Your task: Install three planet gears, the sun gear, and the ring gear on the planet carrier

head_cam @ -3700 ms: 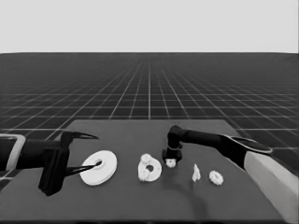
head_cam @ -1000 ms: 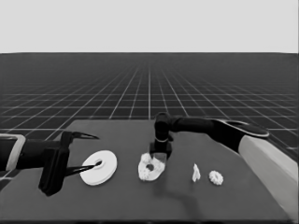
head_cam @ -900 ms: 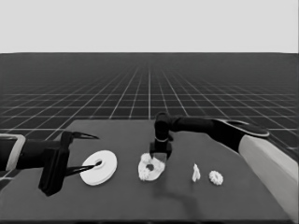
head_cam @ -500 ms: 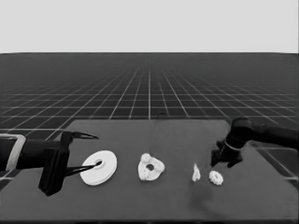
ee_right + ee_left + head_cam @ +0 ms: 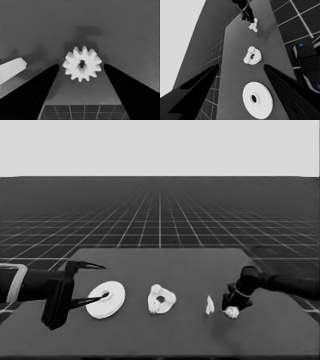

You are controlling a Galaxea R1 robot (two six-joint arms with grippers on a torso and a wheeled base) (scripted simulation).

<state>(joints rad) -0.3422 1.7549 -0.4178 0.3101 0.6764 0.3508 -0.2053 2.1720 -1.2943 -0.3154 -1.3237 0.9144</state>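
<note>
I've swung my right hand [image 5: 234, 306] away from the smaller round part [image 5: 161, 299] at bench centre, where it was a second ago, over to the last loose gear [image 5: 82, 63] near the right end. The gears I can make out on the smaller round part look like three, ringed around its hole; that part sits at about 3 o'clock from the larger round part [image 5: 105, 298]. In the right wrist view the gear lies flat on the bench [image 5: 165, 265] between my spread fingers, not touching either, so the hand is open and empty. The thin white piece [image 5: 209, 305] lies just at 9 o'clock of the gear. My left hand [image 5: 90, 285] waits open over the larger round part. I judge this gear goes on next, then the larger round part.
</note>
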